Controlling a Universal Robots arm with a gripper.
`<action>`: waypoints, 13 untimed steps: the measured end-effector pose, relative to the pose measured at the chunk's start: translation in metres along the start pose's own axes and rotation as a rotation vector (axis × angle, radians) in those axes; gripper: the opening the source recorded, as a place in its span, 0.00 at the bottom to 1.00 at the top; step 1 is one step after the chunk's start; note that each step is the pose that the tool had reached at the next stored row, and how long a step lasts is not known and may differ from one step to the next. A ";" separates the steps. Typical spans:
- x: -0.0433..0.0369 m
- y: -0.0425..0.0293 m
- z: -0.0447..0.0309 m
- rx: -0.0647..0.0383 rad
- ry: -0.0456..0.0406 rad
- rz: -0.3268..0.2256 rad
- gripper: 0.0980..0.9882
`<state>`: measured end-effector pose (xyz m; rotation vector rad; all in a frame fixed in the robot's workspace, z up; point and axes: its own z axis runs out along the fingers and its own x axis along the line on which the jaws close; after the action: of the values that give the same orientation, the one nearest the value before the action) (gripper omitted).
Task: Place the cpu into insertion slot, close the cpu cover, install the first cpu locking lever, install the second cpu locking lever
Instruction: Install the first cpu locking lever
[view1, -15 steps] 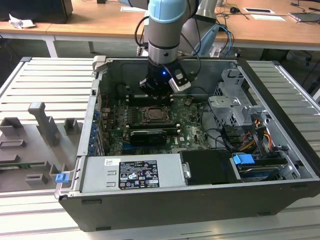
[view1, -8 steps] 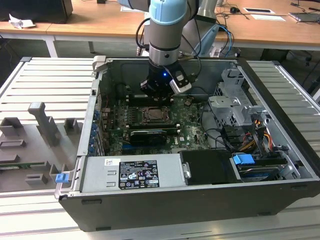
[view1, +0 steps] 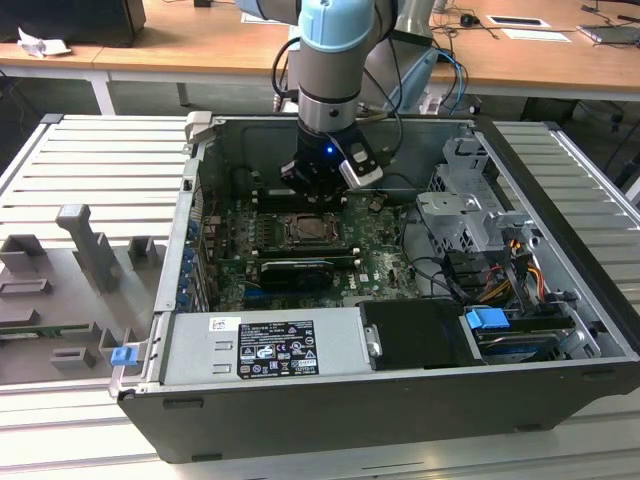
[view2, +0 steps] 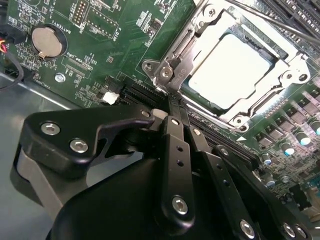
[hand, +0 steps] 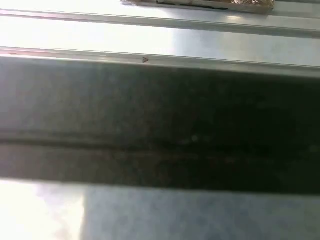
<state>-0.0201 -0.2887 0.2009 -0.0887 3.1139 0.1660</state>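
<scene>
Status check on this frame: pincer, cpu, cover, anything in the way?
Pincer shut, empty, tips at socket corner. Cpu seated in insertion slot, cpu cover down over it. Nothing in the way.

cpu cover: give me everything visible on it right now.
The cpu cover is a bright silver metal frame with a wide square window, lying flat and closed over the insertion slot on the green motherboard. The pale cpu shows through the window. Its rim is stamped, with a screw at a corner and a hinge-like bracket on the side nearest the end effector. The black fingers, pressed together, point at that corner; whether they touch it cannot be told.
</scene>
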 end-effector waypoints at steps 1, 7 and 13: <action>-0.0001 0.0002 -0.0008 0.000 -0.0003 0.000 0.01; -0.0004 0.0012 -0.0146 0.000 0.0002 0.000 0.01; -0.0001 -0.0034 -0.0151 0.000 0.0003 0.000 0.01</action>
<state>-0.0201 -0.2937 0.2155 -0.0887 3.1142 0.1661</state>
